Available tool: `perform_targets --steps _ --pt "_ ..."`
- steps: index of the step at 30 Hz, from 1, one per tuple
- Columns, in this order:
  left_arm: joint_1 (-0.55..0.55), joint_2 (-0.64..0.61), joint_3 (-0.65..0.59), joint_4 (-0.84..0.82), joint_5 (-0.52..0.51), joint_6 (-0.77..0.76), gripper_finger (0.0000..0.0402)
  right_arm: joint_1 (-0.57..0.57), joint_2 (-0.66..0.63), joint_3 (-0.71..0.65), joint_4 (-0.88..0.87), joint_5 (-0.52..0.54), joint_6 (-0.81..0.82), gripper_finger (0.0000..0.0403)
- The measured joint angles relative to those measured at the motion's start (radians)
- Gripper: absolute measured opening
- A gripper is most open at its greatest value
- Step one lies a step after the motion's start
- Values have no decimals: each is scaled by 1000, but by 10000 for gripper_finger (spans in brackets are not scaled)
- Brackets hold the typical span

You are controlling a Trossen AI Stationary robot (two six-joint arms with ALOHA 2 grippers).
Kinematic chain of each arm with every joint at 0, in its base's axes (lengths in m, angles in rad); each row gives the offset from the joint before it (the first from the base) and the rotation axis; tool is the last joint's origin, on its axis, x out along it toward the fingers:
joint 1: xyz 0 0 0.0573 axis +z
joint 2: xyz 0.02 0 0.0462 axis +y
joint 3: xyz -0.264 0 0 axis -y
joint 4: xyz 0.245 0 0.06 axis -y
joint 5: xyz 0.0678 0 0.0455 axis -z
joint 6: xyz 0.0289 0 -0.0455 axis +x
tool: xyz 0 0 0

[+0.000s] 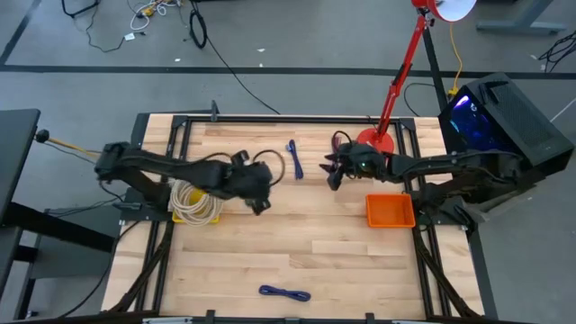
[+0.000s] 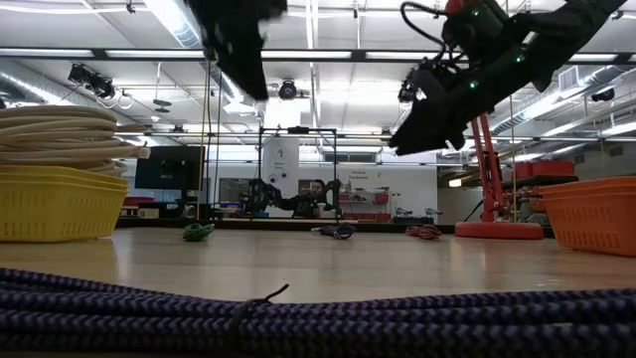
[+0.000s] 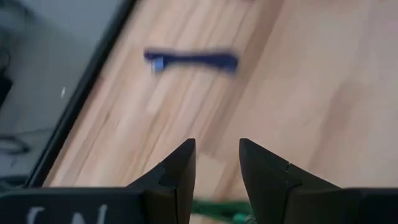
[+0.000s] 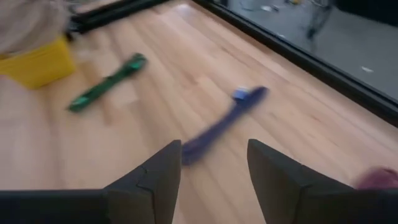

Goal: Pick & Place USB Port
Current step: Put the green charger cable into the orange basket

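Note:
A blue USB cable [image 1: 294, 159] lies flat on the far middle of the table; its plug end [image 4: 249, 94] shows in the right wrist view, and the whole cable [image 3: 189, 60] shows in the left wrist view. My right gripper [image 4: 214, 163] is open and hovers just right of that cable [image 1: 333, 171], above the wood. My left gripper [image 3: 217, 163] is open too and hangs in the air left of the cable [image 1: 261, 193]. A green cable [image 4: 109, 81] lies flat beneath the left arm. A second blue braided cable [image 1: 284, 292] rests at the near edge.
An orange bin [image 1: 390, 210] stands right of centre, under the right arm. A yellow basket [image 1: 193, 205] of coiled white rope sits at the left. A red lamp base [image 1: 373, 139] stands at the far right. A small red cable [image 2: 425, 232] lies near it. Bare wood spans the middle.

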Motion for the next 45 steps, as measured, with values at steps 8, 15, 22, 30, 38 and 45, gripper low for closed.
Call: perform_targets --steps 8,15,22,30,38,45 --pt "121 158 0 -212 152 273 128 83 -3 0 22 -7 -48 185" --pt "138 175 0 -206 196 449 128 103 -3 0 96 -7 -71 185" --pt "136 175 0 -191 347 577 128 121 -3 0 128 -16 -71 185" --pt "128 212 1 -177 442 702 128 144 -3 0 143 -16 -72 185" --pt "125 301 0 -229 395 748 128 174 -3 0 152 -16 -79 185" --pt "128 355 0 -184 433 784 128 195 -4 0 187 -16 -88 185"
